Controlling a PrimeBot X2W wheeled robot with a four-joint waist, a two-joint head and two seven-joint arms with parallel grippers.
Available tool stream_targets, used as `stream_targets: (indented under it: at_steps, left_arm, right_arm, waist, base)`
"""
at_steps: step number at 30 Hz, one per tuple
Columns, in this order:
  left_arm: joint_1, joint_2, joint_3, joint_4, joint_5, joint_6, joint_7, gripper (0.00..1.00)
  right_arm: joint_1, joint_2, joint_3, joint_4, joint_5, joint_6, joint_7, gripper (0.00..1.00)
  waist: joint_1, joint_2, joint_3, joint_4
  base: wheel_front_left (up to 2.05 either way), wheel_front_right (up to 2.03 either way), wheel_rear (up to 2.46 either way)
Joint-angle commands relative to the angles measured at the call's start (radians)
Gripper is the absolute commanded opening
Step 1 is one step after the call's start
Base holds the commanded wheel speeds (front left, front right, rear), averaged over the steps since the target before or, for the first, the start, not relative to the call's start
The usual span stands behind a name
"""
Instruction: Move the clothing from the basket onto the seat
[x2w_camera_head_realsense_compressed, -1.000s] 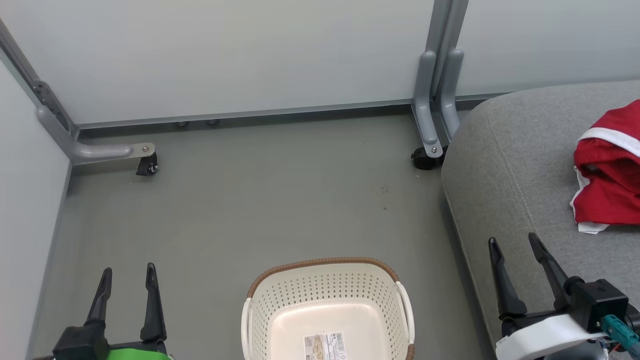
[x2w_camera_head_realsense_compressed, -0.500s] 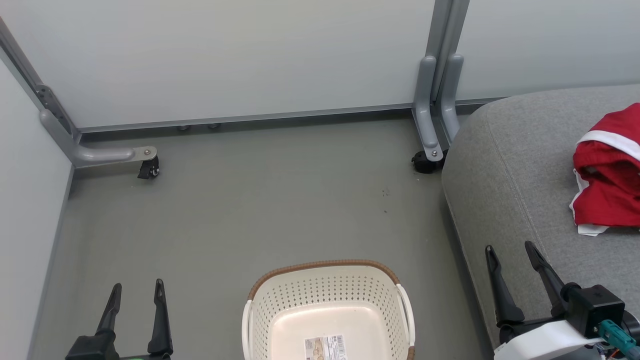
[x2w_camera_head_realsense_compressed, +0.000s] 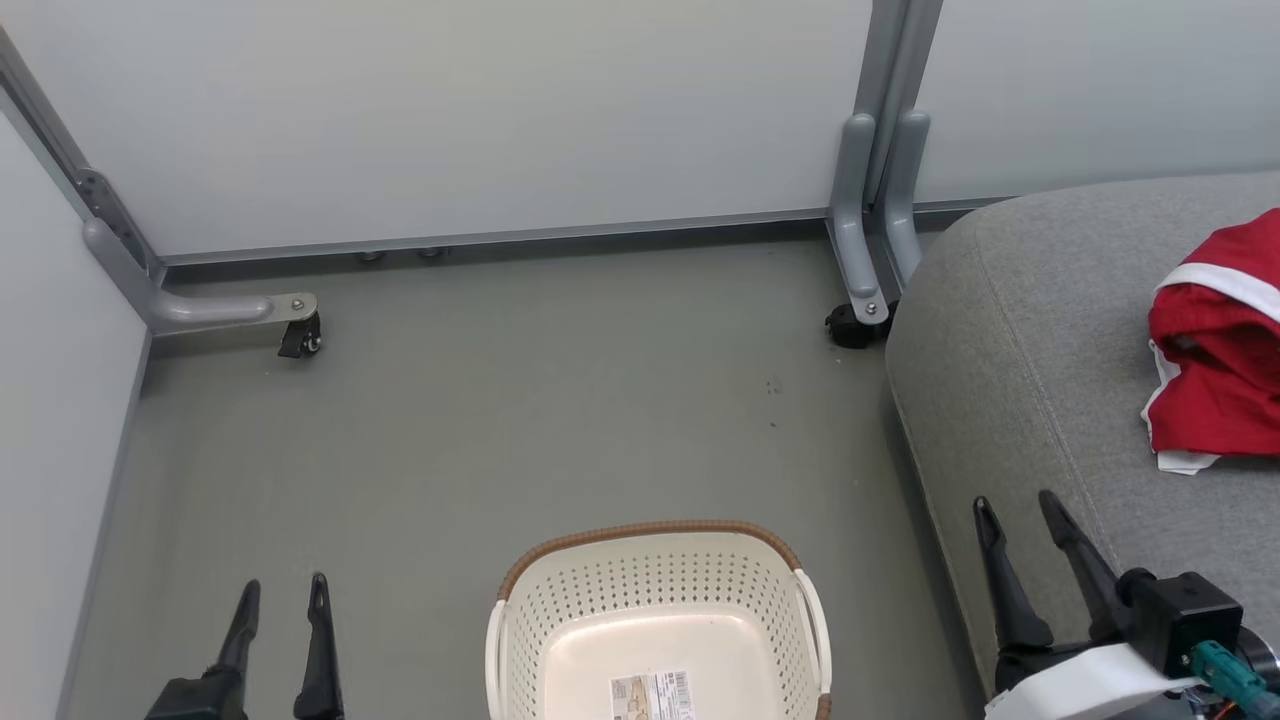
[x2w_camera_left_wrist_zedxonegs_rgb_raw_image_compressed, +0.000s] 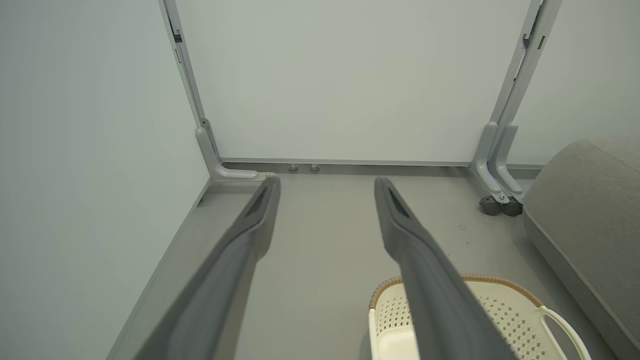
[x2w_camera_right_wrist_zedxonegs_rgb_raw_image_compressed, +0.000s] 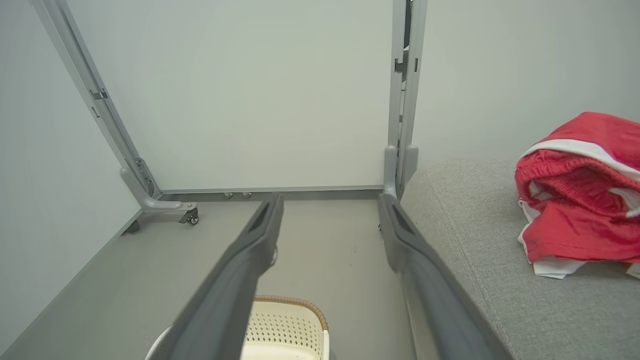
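- Between my two claws, on the grey floor (x2w_camera_head_realsense_compressed: 500, 430), sits the basket (x2w_camera_head_realsense_compressed: 650, 527). It is to the right of the left claw (x2w_camera_head_realsense_compressed: 285, 583) and to the left of the right claw (x2w_camera_head_realsense_compressed: 1015, 500), and touches neither.
- A sticker (x2w_camera_head_realsense_compressed: 650, 694) lies on the basket's pale bottom.
- On the left claw I see the fingers spread apart and clamped on nothing. It hangs over bare floor with its tips pointing toward the white panel wall (x2w_camera_head_realsense_compressed: 500, 120).
- On the right claw the fingers are also apart and grip nothing. It is poised over the left edge of the seat (x2w_camera_head_realsense_compressed: 1020, 330).
- Beyond the right claw and off to its right, the clothing (x2w_camera_head_realsense_compressed: 1220, 380) lies on the seat in a bunched red heap with white bands, well apart from the fingertips.
- Ahead of the right claw, a black caster (x2w_camera_head_realsense_compressed: 848, 326) stands just beside the seat's far corner.
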Motion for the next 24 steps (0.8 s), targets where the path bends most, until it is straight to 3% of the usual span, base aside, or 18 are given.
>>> stream_targets:
  at_steps: [1, 24]
  left_arm:
    - [-0.001, -0.002, 0.001, 0.009, -0.003, 0.0, 0.003, 0.0]
    - [-0.072, -0.013, 0.028, 0.026, -0.417, -0.019, 0.111, 0.0]
  right_arm:
    - [0.003, 0.001, 0.002, 0.006, 0.002, 0.0, -0.001, 0.0]
    - [-0.086, -0.026, 0.001, 0.116, 0.456, 0.0, 0.021, 0.0]
  waist:
    - [0.0001, 0.0, 0.0, 0.0]
    - [0.0001, 0.0, 0.004, 0.002]
  base:
    - [0.0, 0.0, 0.0]
    - [0.0, 0.0, 0.0]
